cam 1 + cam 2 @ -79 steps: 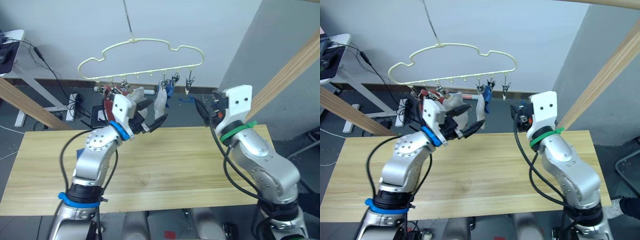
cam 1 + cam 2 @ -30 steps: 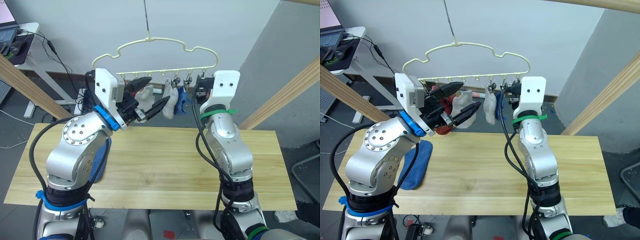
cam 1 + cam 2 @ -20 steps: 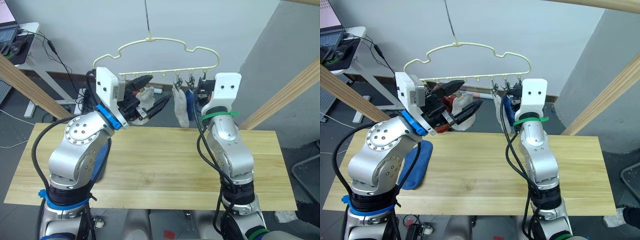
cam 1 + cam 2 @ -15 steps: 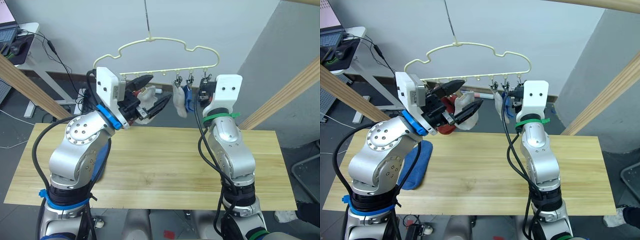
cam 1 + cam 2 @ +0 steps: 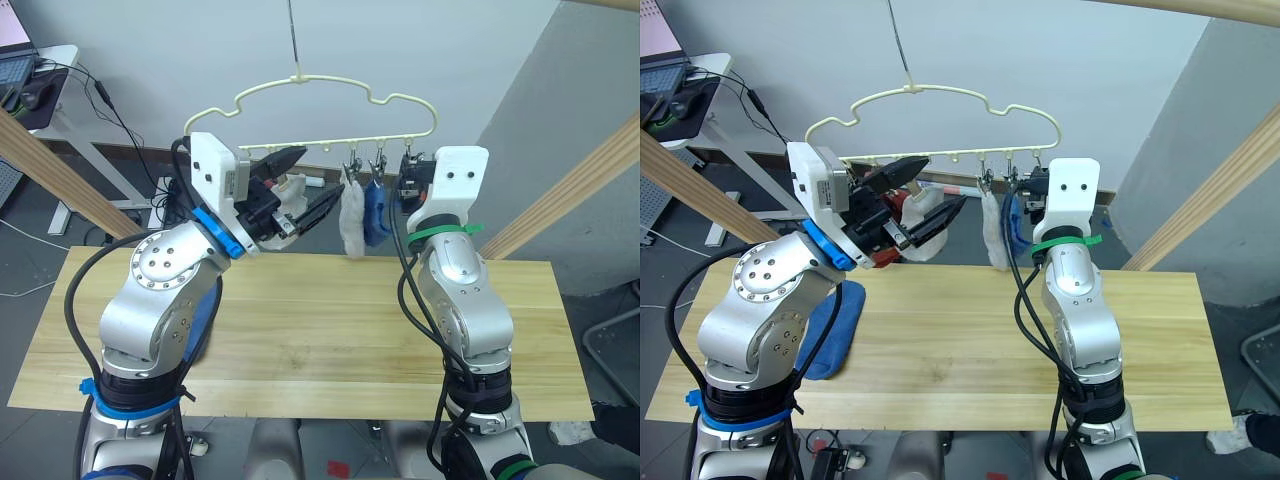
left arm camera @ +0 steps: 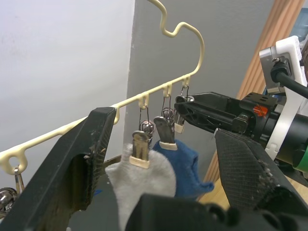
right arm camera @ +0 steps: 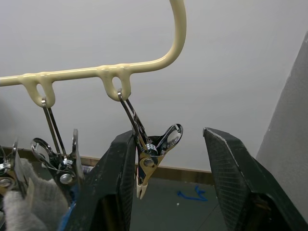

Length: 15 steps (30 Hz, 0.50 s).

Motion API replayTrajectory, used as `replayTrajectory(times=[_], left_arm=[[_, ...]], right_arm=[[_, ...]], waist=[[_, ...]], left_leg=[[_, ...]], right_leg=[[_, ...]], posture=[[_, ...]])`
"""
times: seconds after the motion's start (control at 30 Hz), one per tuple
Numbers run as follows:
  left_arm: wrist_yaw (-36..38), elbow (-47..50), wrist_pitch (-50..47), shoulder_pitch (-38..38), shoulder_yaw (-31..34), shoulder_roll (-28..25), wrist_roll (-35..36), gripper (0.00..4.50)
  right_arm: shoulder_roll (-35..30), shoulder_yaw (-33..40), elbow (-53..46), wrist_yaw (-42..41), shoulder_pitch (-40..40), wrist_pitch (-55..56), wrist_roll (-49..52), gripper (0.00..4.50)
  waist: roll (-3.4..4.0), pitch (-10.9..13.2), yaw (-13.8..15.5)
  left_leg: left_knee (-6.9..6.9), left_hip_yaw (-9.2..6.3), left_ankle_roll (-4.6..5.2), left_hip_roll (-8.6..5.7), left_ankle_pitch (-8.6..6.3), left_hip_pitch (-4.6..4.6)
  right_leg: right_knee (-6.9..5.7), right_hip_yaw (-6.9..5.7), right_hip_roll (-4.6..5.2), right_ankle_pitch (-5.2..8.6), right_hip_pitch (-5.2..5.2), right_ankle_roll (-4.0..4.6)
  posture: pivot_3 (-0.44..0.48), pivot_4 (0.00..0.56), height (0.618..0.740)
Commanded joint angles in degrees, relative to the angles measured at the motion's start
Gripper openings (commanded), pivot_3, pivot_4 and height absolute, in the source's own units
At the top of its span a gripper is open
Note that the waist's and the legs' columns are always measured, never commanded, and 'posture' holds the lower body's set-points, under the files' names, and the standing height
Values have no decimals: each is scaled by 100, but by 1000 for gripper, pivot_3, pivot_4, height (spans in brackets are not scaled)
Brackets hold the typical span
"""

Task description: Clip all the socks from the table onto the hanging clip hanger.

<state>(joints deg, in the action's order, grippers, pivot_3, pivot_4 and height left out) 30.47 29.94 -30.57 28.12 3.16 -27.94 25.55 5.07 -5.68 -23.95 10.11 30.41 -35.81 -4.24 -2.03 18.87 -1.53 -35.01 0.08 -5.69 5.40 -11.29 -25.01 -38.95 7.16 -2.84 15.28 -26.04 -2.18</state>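
Note:
The pale yellow clip hanger (image 5: 335, 85) hangs above the far edge of the table (image 5: 330, 330). A light grey sock (image 5: 352, 222) and a blue sock (image 5: 376, 212) dangle from neighbouring clips. Another pale sock (image 5: 292, 188) and a rust red one (image 5: 896, 206) hang behind my left gripper (image 5: 308, 183), which is open just left of the grey sock. My right gripper (image 7: 175, 168) is open at the hanger's right end, with an empty metal clip (image 7: 154, 156) between its fingers. A second blue sock (image 5: 830, 330) lies on the table's left side.
Thick wooden poles slant at the right (image 5: 560, 190) and the left (image 5: 50, 170). A white desk with cables (image 5: 45, 75) stands at the back left. The hanger hangs from a thin metal hook (image 5: 292, 35).
The grey and blue socks have swung and now hang straight down. My right gripper has shifted left along the hanger's bar. The left gripper has stayed open but moved up.

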Motion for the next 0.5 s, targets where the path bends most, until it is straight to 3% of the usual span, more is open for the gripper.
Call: replayTrajectory(times=[0.03,0.4,0.5], left_arm=[[-35,232,132,60,1,11,-3,3732],[-61,345,112,12,-39,16,-11,3732],[-76,362,110,12,-45,8,-17,3732]], right_arm=[[67,28,-168,4,118,152,-34,2269],[77,20,-94,-60,156,258,-9,2269],[94,29,-74,-65,153,279,12,1700]], waist=[[0,0,0],[0,0,1],[0,0,1]], left_leg=[[0,0,0,0,0,0],[0,0,0,0,0,0],[0,0,0,0,0,0]], right_leg=[[0,0,0,0,0,0],[0,-1,0,0,0,0],[0,0,0,0,0,0]], posture=[[68,362,740],[75,357,740],[80,352,740]])
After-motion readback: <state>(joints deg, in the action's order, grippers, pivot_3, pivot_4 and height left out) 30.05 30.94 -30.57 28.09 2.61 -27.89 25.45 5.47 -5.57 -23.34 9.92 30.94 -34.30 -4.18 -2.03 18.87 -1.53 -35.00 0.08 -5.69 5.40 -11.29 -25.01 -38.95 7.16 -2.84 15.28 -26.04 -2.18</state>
